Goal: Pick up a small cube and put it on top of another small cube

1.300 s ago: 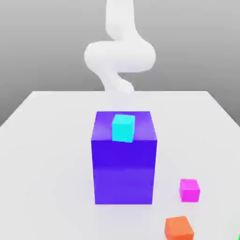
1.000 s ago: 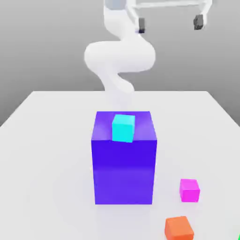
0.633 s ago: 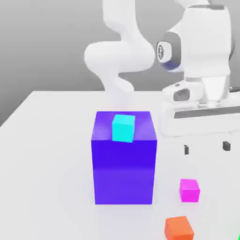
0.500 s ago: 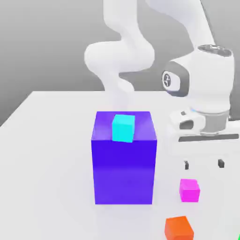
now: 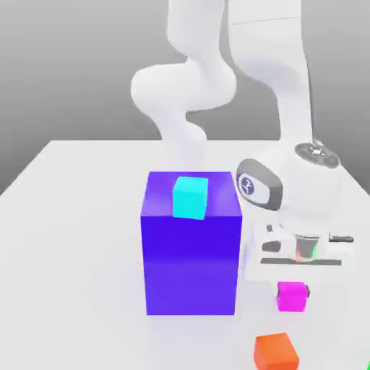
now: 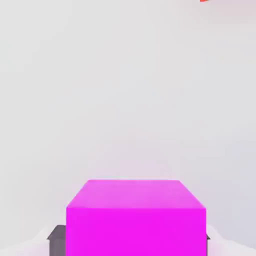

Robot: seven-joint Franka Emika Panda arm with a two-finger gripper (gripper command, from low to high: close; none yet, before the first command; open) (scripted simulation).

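In the exterior view, the big blue-purple block stands near the middle of the white tabletop. A cyan cube sits on the block's top face, close to its front edge. To the exterior view's right of the block, and nearer the camera than the block's top, the small magenta-pink cube rests on the tabletop, apart from the block's side. The white arm curves down from above behind the block, and its end effector is lowered directly over the magenta-pink cube, the hand's body just above the cube's top. A dark finger tip shows at each side of the cube's upper edge, so the fingers straddle it; whether they press on it I cannot tell. An orange cube lies on the tabletop nearer the camera than the magenta-pink cube, clearly separate from it.

In the hand view, the magenta-pink cube sits right under the camera on the pale tabletop. A dark grey finger shows just beside one flank of the cube. A sliver of the orange cube shows at the edge, well apart from the magenta-pink one.
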